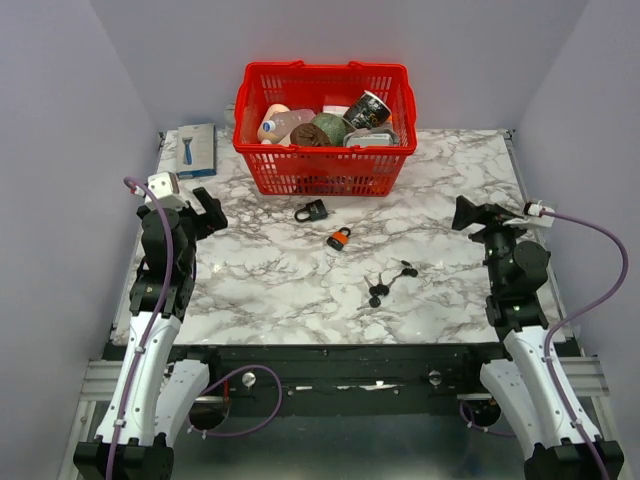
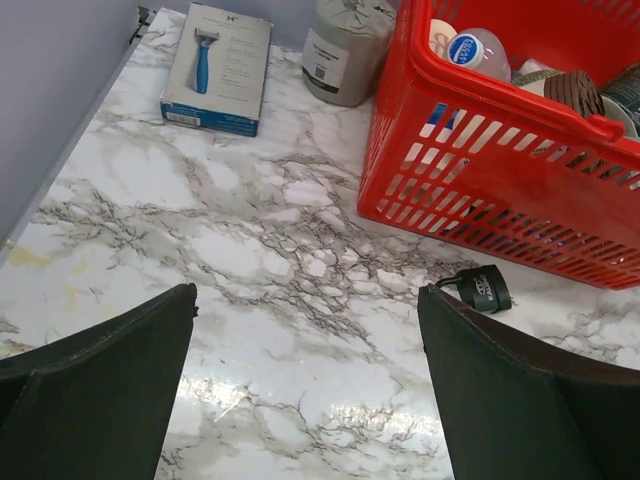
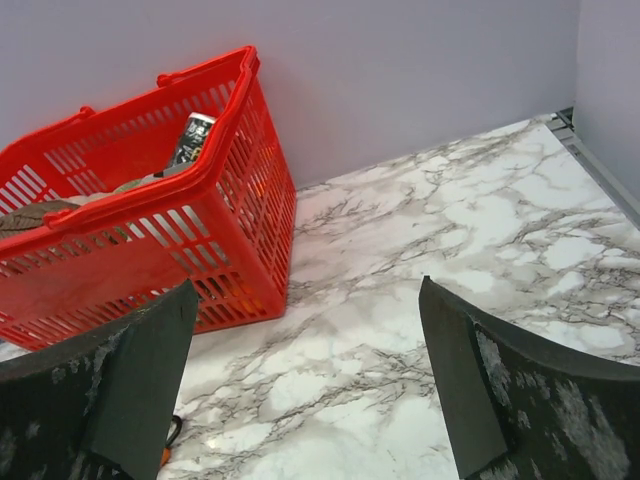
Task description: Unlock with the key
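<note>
Start step, nothing grasped: my left gripper [image 2: 308, 395] and right gripper [image 3: 308, 390] both wide open, empty. Next I'd fetch keys [image 1: 377, 291], then steady orange padlock [image 1: 340, 238] or black padlock [image 1: 311, 211].

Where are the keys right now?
In the top view, the black keys lie on the marble table, slightly right of centre, nearest the orange padlock and on its near-right side.

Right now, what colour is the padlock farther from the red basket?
The padlock has an orange body, seen best in the top external view.
</note>
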`<state>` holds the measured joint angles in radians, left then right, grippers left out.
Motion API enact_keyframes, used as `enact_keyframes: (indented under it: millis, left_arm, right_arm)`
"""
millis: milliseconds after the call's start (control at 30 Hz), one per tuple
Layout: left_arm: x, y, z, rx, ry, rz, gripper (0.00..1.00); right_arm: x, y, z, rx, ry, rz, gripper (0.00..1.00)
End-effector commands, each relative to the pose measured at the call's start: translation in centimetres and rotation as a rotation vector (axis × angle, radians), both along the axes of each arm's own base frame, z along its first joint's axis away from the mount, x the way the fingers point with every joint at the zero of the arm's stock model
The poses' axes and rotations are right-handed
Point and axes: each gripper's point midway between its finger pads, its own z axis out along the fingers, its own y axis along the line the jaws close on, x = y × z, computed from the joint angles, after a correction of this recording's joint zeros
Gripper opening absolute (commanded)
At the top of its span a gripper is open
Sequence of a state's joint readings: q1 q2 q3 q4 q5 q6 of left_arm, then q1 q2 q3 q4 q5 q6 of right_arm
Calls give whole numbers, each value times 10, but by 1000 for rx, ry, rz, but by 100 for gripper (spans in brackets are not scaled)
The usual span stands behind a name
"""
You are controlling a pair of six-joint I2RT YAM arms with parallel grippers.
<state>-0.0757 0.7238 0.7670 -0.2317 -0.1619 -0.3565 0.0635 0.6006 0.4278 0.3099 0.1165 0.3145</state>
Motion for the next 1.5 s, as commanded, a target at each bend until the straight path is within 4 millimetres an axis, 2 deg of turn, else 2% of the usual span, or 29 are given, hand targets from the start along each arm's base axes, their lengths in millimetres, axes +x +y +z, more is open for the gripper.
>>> enact_keyframes:
  millis: [0, 33, 67, 133, 233, 400, 467, 500, 567, 600, 633, 667, 700, 733, 767, 800, 833, 867, 933, 967, 1000, 1133, 1200, 1267, 1333, 1367, 1467]
  left_arm:
    - [-5, 18, 16, -20, -23, 110, 99]
    - [-7, 23, 15, -24, -21, 142, 99]
    - [-7, 25, 15, -30, -22, 159, 99]
    - [-10, 30, 15, -44, -17, 193, 99]
    - [-10, 29, 15, -46, -20, 189, 99]
    - [-7, 4, 17, -11, -56, 24, 98]
    - [-4, -11, 17, 3, -55, -51, 94]
    - [-3, -18, 20, 17, -57, -92, 89]
    - [1, -37, 14, 32, -29, -153, 87]
    - [3, -43, 17, 43, -31, -168, 85]
    - [4, -51, 16, 61, -22, -196, 85]
    - [5, -71, 11, 75, -2, -252, 85]
    - [6, -83, 20, 78, -14, -283, 87]
    - [8, -95, 24, 88, -19, -315, 87]
    - [13, -110, 22, 100, 4, -354, 88]
    - [9, -137, 28, 107, -1, -435, 90]
    - [9, -151, 51, 104, -33, -475, 91]
    - [12, -173, 48, 102, -8, -550, 92]
    - [8, -201, 60, 64, -21, -667, 94]
    - [2, -219, 54, 39, -4, -771, 95]
    - [0, -224, 48, 37, 4, -804, 95]
    - [-12, -225, -6, 43, 84, -828, 96]
    - [-16, -225, -11, 75, 83, -828, 96]
    - [-20, -229, -6, 83, 74, -845, 97]
    - [-20, -229, -2, 78, 71, -846, 96]
    - [-20, -228, -4, 76, 76, -844, 97]
    - [-23, -232, -6, 57, 82, -856, 97]
  right_arm:
    - [1, 8, 12, -5, 32, 48, 100]
    - [1, 10, 22, -10, 22, 62, 100]
    - [1, 13, 20, -17, 41, 78, 100]
    - [1, 18, 29, -24, 40, 103, 100]
    - [1, 23, 27, -32, 82, 137, 100]
    - [-2, 37, 19, -72, 212, 225, 97]
    - [-2, 41, 2, -73, 297, 256, 94]
    - [-2, 45, 4, -70, 311, 274, 91]
    - [1, 48, -15, -62, 402, 290, 88]
    - [3, 48, -19, -61, 426, 284, 86]
    - [3, 52, -26, -62, 455, 296, 86]
    - [4, 57, -39, -62, 504, 308, 86]
    - [4, 61, -45, -65, 529, 320, 85]
    - [1, 73, -50, -80, 549, 359, 85]
    - [0, 80, -65, -89, 607, 378, 85]
    - [-1, 86, -71, -96, 636, 395, 85]
    - [-5, 97, -79, -103, 670, 439, 85]
    - [-9, 103, -86, -91, 705, 468, 85]
    - [-13, 115, -103, -67, 774, 522, 85]
    - [-14, 114, -109, -69, 808, 518, 84]
    - [-15, 113, -117, -79, 845, 507, 82]
    - [-15, 107, -152, -188, 1002, 437, 76]
    - [-15, 106, -161, -227, 1039, 425, 75]
    - [-17, 103, -176, -281, 1109, 416, 75]
    - [-12, 94, -179, -356, 1137, 351, 70]
    - [-13, 91, -188, -393, 1176, 344, 69]
    - [-11, 90, -195, -456, 1194, 325, 66]
